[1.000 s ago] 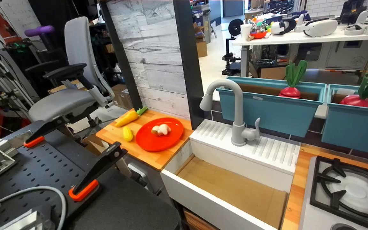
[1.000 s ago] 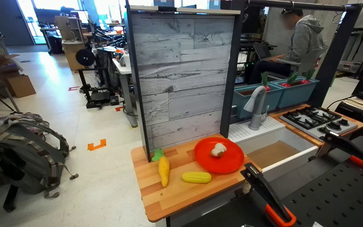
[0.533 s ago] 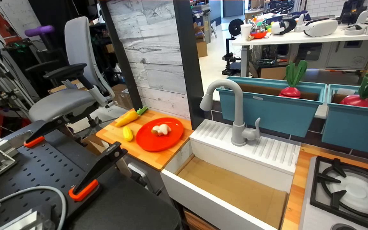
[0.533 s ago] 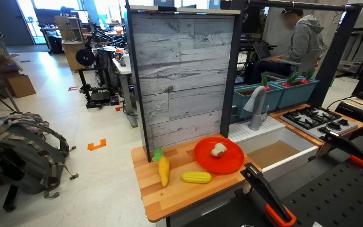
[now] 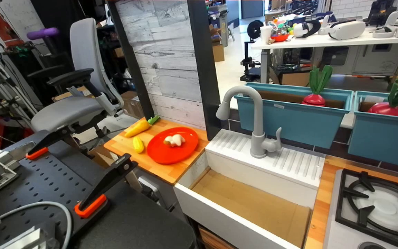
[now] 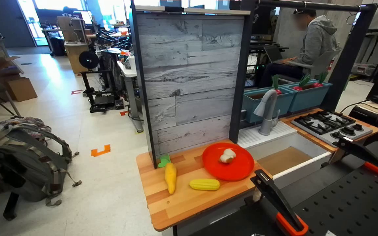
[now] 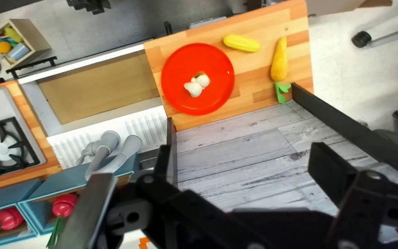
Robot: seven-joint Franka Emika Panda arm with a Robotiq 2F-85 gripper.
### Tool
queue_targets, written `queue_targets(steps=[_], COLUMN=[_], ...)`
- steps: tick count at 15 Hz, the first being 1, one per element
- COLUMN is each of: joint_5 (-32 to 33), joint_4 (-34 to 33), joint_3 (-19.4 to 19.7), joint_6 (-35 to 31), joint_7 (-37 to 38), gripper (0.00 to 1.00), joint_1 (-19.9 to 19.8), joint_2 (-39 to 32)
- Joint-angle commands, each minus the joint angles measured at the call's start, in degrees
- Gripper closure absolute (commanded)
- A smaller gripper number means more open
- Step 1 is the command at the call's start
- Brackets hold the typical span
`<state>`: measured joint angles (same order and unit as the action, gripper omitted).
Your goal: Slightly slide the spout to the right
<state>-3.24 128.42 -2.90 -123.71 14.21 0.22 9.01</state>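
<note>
The spout (image 5: 258,119) is a matte grey gooseneck pipe standing upright on the white ridged sink ledge (image 5: 299,164). In this exterior view its arch curves to the left and its open end points down. It also shows in an exterior view (image 6: 269,113) behind the sink. In the wrist view the spout (image 7: 127,149) is seen from above, left of the jaws, its lower part partly hidden by the gripper. My gripper (image 7: 241,147) is open, its fingers wide apart with nothing between them, high over the scene. The gripper is out of view in both exterior views.
A grey plank panel (image 7: 233,148) with dark posts (image 5: 206,69) stands beside the spout. Teal planters (image 5: 288,121) stand behind it. A short lever handle (image 5: 278,135) sits at its base. A red plate (image 5: 161,152) lies on the wooden counter; a stove (image 5: 332,207) is opposite.
</note>
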Motion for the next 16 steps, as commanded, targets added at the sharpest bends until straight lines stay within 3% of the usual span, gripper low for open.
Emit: queue_targets(steps=[1, 11, 16], joint_5=[-7.7, -20.2, -20.3], joint_4=[-1.8, -4.6, -8.3], joint_3=[3.2, 7.2, 8.2], joint_6=[-6.1, -16.1, -21.7], joint_7=[-3.1, -1.4, 5.3], gripper=[0.00, 0.00, 0.00], joint_1=[-1.0, -5.0, -6.0], joint_2=[-5.1, -18.4, -25.9])
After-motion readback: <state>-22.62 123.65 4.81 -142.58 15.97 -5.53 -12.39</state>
